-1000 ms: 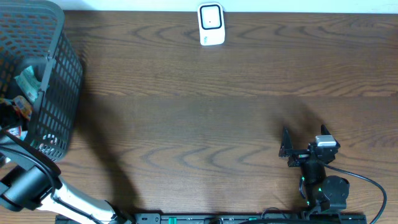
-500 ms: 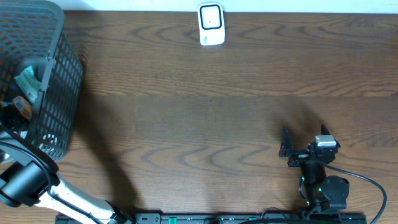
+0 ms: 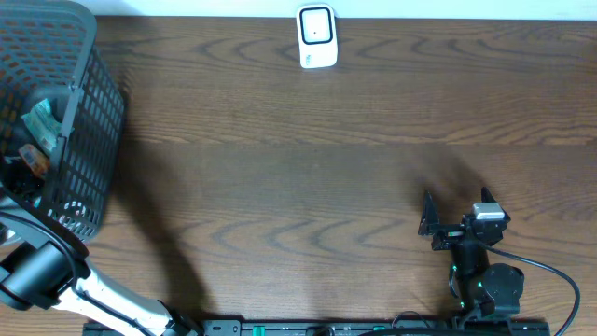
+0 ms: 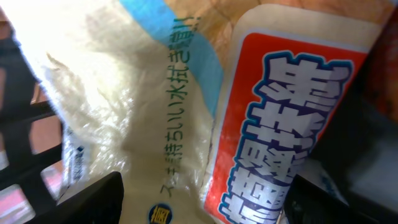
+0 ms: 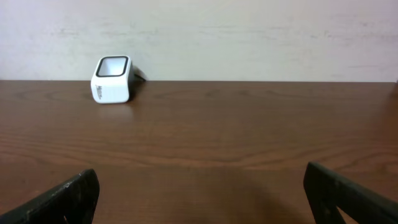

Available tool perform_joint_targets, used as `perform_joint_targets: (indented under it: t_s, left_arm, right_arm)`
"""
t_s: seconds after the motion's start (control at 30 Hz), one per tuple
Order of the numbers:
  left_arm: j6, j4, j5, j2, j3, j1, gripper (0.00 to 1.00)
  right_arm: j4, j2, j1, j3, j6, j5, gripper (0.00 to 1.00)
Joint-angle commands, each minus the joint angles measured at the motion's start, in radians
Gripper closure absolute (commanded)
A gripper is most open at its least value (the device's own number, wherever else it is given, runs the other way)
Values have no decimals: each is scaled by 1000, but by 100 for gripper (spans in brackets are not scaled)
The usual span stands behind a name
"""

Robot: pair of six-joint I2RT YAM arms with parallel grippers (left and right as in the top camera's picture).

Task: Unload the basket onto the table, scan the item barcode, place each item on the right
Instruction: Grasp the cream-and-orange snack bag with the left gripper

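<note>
Wood-grain desk [image 3: 308, 168] spans the view; the black mesh basket [image 3: 84, 140] at far left holds the item, a crinkly pale packet with a glossy red-and-white label. The white boxy scanner [image 3: 316, 37] sits far. My left claw [image 4: 208, 199] straddles the packet, jaws apart; I'd pinch it alone. The right claw [image 5: 205, 196] gapes, empty.

You've got the white scanner [image 5: 112, 79] sitting off to the left on the brown wood table [image 5: 217, 137], wall [image 5: 249, 37] right behind it, and the right gripper [image 5: 199, 199] spread wide, fingers in both bottom corners.
</note>
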Motion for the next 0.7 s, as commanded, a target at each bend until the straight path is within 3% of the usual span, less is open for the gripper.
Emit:
perform_joint_targets:
  t_s: [0.0,0.23,0.33,0.67]
  left_arm:
    - [-6,5,-154,13,-10,-42,20]
    - [-4,96,-284,13,-10,-176,19]
    - [-5,130,-277,13,-10,-209,11]
    - [-5,135,-215,13,-10,-151,11]
  right_arm:
    - [-5,-6,-8,-1,11,4,1]
    - [-5,-6,-8,-1,11,4,1]
    - [-5,-6,-8,-1,11,4,1]
    - [-5,-6,-8,-1,11,4,1]
